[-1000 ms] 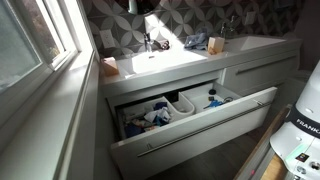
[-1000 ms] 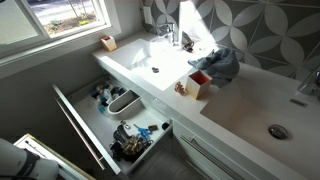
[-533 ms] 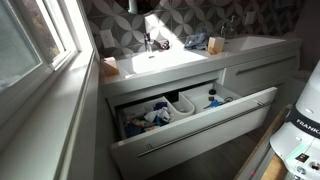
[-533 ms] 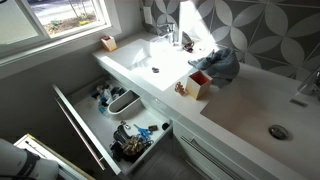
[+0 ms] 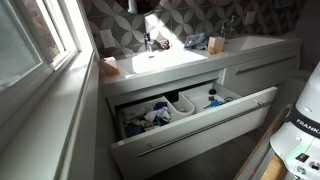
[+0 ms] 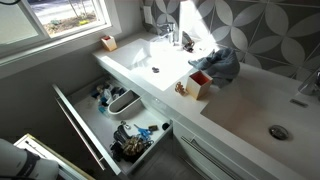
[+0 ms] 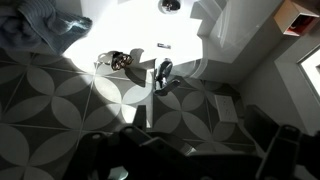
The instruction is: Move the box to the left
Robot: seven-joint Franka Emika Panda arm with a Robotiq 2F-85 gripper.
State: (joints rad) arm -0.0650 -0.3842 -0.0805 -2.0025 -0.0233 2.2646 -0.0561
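Observation:
The box (image 5: 214, 43) is small, upright and orange-tan. It stands on the white counter between the two basins, beside a blue cloth (image 5: 196, 42). In an exterior view the box (image 6: 198, 86) stands at the counter's front edge with the cloth (image 6: 224, 63) behind it. In the wrist view my gripper (image 7: 190, 160) is a dark shape along the bottom edge. Its jaws stand wide apart with nothing between them, far from the counter. The box is out of the wrist view, which shows the cloth (image 7: 30, 25) and the faucet (image 7: 163, 72).
A pale tan cup-like object (image 5: 109, 67) sits on the counter by the window; it also shows in an exterior view (image 6: 106, 42). The drawer (image 5: 190, 125) below the sink stands pulled out, holding white bins and clutter. The robot's base (image 5: 300, 135) stands at the lower right.

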